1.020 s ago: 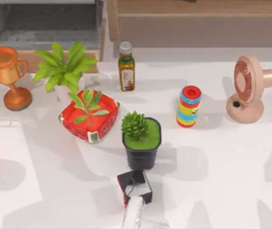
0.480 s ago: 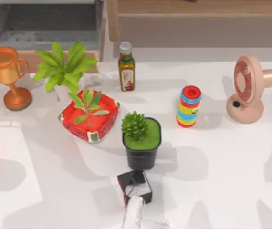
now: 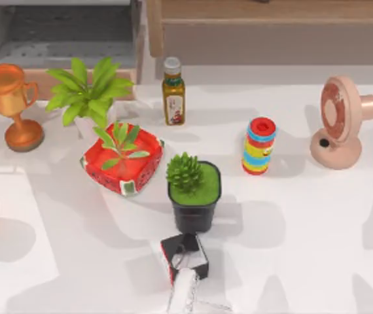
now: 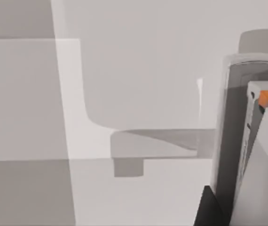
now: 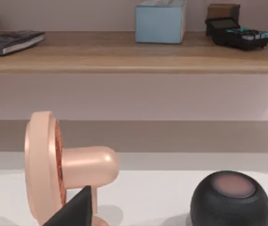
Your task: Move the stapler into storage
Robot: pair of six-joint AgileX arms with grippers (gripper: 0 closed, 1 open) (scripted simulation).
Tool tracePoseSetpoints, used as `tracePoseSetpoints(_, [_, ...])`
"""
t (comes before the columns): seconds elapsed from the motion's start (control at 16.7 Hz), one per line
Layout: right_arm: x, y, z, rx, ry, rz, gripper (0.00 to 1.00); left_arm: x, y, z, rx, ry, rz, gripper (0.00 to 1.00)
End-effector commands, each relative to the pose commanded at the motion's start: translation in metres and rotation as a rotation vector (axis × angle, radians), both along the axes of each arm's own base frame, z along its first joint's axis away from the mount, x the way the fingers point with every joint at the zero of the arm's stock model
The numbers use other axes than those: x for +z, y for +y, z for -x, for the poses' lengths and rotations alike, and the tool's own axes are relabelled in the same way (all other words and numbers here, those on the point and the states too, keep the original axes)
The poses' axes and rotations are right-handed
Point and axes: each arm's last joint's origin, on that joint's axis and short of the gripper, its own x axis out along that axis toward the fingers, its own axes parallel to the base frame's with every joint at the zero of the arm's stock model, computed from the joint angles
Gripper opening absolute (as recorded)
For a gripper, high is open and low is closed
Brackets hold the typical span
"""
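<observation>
White tabletop (image 3: 317, 222) under overhead camera, open grey drawer (image 3: 62, 33) at far left corner, wooden shelf (image 3: 271, 10) along the back.

Count on table: one stapler (image 3: 183, 291), one black box with red edge (image 3: 185, 255), three potted plants, one copper trophy (image 3: 6, 104), one oil bottle (image 3: 173, 91), one stack of coloured rings (image 3: 259, 145), one pink fan (image 3: 339, 121).

Plants singly: leafy one in white pot (image 3: 85, 91), sprig in watermelon pot (image 3: 122, 159), succulent in black pot (image 3: 193, 190).

Stapler: white, lying flat at near edge of table, one end touching the black box, succulent pot just beyond the box. Held by neither gripper.

Right gripper (image 5: 75, 207): dark wedge low in its wrist view, spread or pressed together cannot tell. Directly ahead of it and near, the fan; beside the fan, one dark round speaker (image 5: 230, 200). Farther ahead, shelf with one pale blue box (image 5: 160, 21).

Left gripper (image 4: 211, 209): dark sliver over bare table; state likewise cannot tell. Just beside it, one tall grey-white body with orange patch (image 4: 254, 155), identity unclear.
</observation>
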Motion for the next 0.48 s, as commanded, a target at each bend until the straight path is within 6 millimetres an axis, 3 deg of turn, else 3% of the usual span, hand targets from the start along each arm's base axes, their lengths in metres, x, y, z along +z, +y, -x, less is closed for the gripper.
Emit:
tracePoseSetpoints(0.06, [0.0, 0.0, 0.0, 0.0, 0.0, 0.0, 1.0, 0.0, 0.0, 0.0, 0.0, 0.0, 0.0, 0.0])
tracePoseSetpoints(0.48, [0.0, 0.0, 0.0, 0.0, 0.0, 0.0, 1.0, 0.0, 0.0, 0.0, 0.0, 0.0, 0.0, 0.53])
